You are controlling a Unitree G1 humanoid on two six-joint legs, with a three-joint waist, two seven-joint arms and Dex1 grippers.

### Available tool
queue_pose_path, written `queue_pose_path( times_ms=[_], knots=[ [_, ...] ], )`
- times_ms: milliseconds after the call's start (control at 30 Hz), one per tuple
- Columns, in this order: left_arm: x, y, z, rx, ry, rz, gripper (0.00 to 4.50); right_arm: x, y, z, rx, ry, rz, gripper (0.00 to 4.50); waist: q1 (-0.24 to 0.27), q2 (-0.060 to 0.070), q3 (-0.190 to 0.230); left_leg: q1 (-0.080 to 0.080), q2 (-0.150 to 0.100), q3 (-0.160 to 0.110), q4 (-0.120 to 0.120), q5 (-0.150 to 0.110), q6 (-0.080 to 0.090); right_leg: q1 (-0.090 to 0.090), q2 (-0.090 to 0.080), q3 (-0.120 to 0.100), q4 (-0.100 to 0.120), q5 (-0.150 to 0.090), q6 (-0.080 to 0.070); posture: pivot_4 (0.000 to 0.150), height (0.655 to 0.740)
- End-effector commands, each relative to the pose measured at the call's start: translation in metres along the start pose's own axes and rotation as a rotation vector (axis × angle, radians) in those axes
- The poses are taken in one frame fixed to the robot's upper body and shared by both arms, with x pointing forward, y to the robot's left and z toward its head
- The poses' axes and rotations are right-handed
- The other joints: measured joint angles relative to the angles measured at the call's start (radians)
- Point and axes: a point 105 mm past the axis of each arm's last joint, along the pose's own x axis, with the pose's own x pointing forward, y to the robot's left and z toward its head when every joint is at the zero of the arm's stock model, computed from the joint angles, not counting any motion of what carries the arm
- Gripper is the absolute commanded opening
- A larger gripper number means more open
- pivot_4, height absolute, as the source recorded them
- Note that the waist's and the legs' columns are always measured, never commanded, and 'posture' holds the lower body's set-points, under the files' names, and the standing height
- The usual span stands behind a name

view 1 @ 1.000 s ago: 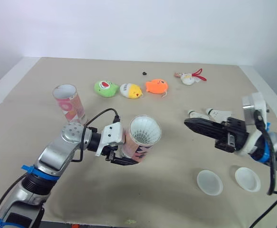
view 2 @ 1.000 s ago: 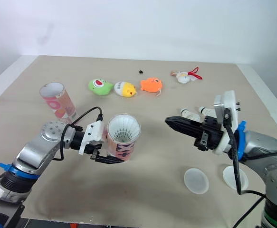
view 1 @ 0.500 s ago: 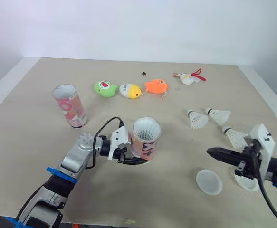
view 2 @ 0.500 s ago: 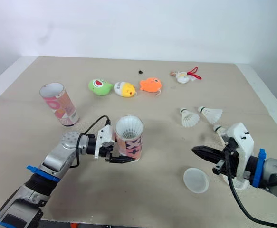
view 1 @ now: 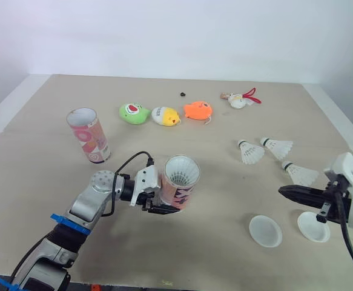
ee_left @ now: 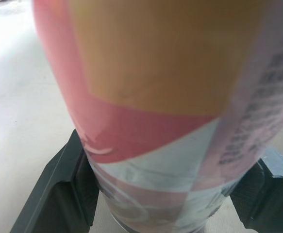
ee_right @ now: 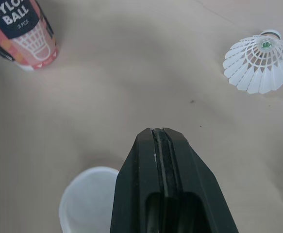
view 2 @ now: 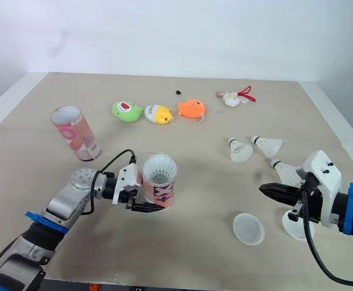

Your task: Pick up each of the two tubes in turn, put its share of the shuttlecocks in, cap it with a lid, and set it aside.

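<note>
Pink-patterned tube (view 1: 179,185), mouth up, is clamped in the left gripper (view 1: 159,205) near mid-table. The right gripper (view 1: 283,191), pinched closed and empty, hovers by a white lid (view 1: 265,231). It should open first, then pinch the rim squarely.

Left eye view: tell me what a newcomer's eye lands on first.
The pink patterned tube at centre, clamped by the left hand, draws the eye first. Next come three bright toy fish lined up at the far side, and three white shuttlecocks lying to the right.
</note>
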Motion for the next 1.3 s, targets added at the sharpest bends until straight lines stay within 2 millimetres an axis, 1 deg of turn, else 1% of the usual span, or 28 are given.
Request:
queue_pose_path(
  times_ms=[33,67,100,133,167,200,267,333,400,533,600,667,733,833,900,967,1133,1300],
  knots=[
    [0.002,-0.004,-0.007,-0.013,0.027,0.011,2.94,0.004,0.002,-0.001,-0.072,0.031,0.015,0.01,0.0,0.0,0.0,0.0,0.0,0.0,0.0,0.0,0.0,0.0,0.0,0.0,0.0,0.0,0.0,0.15,0.74],
    [0.005,-0.004,-0.007,-0.007,0.028,0.006,2.94,0.005,0.002,-0.004,-0.077,0.038,0.021,0.01,0.0,0.0,0.0,0.0,0.0,0.0,0.0,0.0,0.0,0.0,0.0,0.0,0.0,0.0,0.001,0.15,0.74],
    [0.008,-0.006,-0.007,0.001,0.03,0.001,2.94,0.005,0.001,-0.007,-0.076,0.043,0.022,0.31,0.0,0.0,0.0,0.001,0.0,0.0,0.0,0.0,0.0,0.0,0.0,0.0,0.0,0.0,0.001,0.15,0.74],
    [0.01,-0.006,-0.007,0.004,0.031,-0.004,2.94,0.008,0.001,-0.009,-0.081,0.045,0.028,0.75,0.001,0.0,0.0,0.001,0.0,0.0,0.0,0.0,0.0,0.001,0.0,0.0,0.0,0.0,0.001,0.15,0.74],
    [0.01,-0.006,-0.007,0.005,0.03,-0.011,2.94,0.011,0.002,-0.011,-0.084,0.059,0.037,1.02,0.003,0.0,0.0,0.001,0.0,0.0,0.0,0.0,0.0,0.001,-0.001,0.0,0.0,0.0,0.002,0.15,0.74],
    [0.014,-0.007,-0.007,0.006,0.03,-0.016,2.94,0.011,0.001,-0.015,-0.096,0.073,0.042,1.58,0.003,0.0,0.0,0.001,0.0,0.0,0.001,0.0,0.0,0.001,-0.001,0.0,0.0,0.0,0.002,0.15,0.74],
    [0.018,-0.006,-0.009,0.024,0.044,-0.024,2.94,0.014,-0.008,-0.02,-0.127,0.112,0.02,2.37,0.005,0.0,0.0,0.001,0.0,0.0,0.001,0.0,0.0,0.001,-0.002,0.0,0.0,0.0,0.003,0.15,0.74],
    [0.021,-0.004,-0.009,0.046,0.051,-0.035,2.94,0.016,-0.011,-0.024,-0.147,0.143,0.045,3.36,0.009,0.001,0.0,0.001,-0.002,0.001,0.002,0.0,0.0,0.002,-0.003,0.001,-0.001,0.0,0.003,0.15,0.74],
    [0.024,0.0,-0.009,0.062,0.053,-0.037,2.94,0.017,-0.016,-0.029,-0.164,0.186,0.059,4.17,0.012,0.001,0.0,0.001,-0.002,0.002,0.002,0.001,0.0,0.002,-0.004,0.002,-0.001,0.0,0.002,0.15,0.74],
    [0.026,0.001,-0.011,0.086,0.055,-0.044,2.94,0.018,-0.019,-0.032,-0.183,0.21,0.075,4.17,0.014,0.001,-0.001,0.001,-0.002,0.002,0.002,0.001,0.0,0.002,-0.003,0.001,-0.001,0.0,0.002,0.15,0.74],
    [0.026,0.002,-0.007,0.08,0.034,-0.034,2.94,0.016,-0.007,-0.025,-0.202,0.224,0.167,4.17,0.014,0.001,-0.001,0.001,-0.002,0.001,0.002,0.001,0.0,0.002,-0.003,0.001,-0.001,0.001,0.002,0.15,0.74],
    [0.025,0.002,-0.006,0.075,0.023,-0.032,2.94,0.016,0.0,-0.019,-0.22,0.226,0.216,4.17,0.014,0.004,-0.001,0.001,-0.002,0.001,0.002,0.001,0.0,0.002,-0.002,0.002,-0.001,0.002,0.004,0.15,0.74],
    [0.024,0.005,-0.007,0.068,0.017,-0.01,2.94,0.02,-0.001,-0.012,-0.233,0.212,0.232,4.17,0.014,0.003,-0.001,0.002,-0.002,0.001,0.002,0.001,0.0,0.003,-0.001,0.001,-0.001,0.002,0.003,0.15,0.74],
    [0.023,0.004,-0.008,0.062,0.014,0.001,2.94,0.026,0.001,-0.007,-0.252,0.204,0.253,4.17,0.014,0.003,-0.001,0.003,-0.001,0.002,0.002,0.002,0.001,0.003,-0.002,0.001,-0.001,0.002,0.0,0.15,0.74],
    [0.023,0.001,-0.009,0.059,0.014,0.005,2.94,0.032,0.003,-0.009,-0.263,0.21,0.269,4.17,0.014,0.003,-0.001,0.002,-0.001,0.001,0.002,0.002,0.001,0.003,-0.002,0.001,-0.001,0.001,0.0,0.15,0.74],
    [0.021,0.0,-0.009,0.054,0.014,0.012,2.94,0.037,0.003,-0.016,-0.278,0.241,0.274,4.17,0.014,0.003,-0.001,0.002,-0.001,0.002,0.002,0.002,0.001,0.003,-0.002,0.002,-0.001,0.002,0.0,0.15,0.74],
    [0.019,0.0,-0.008,0.056,0.018,0.024,2.94,0.039,0.005,-0.029,-0.305,0.306,0.296,4.17,0.014,0.003,-0.001,0.002,-0.001,0.002,0.001,0.002,0.001,0.002,-0.002,0.002,-0.001,0.003,0.002,0.15,0.74],
    [0.019,0.001,-0.007,0.057,0.019,0.03,2.94,0.044,0.001,-0.034,-0.327,0.331,0.28,4.17,0.014,0.003,-0.001,0.002,0.0,0.002,0.001,0.002,0.001,0.002,0.0,0.001,-0.001,0.003,0.0,0.15,0.74]
  ],
)
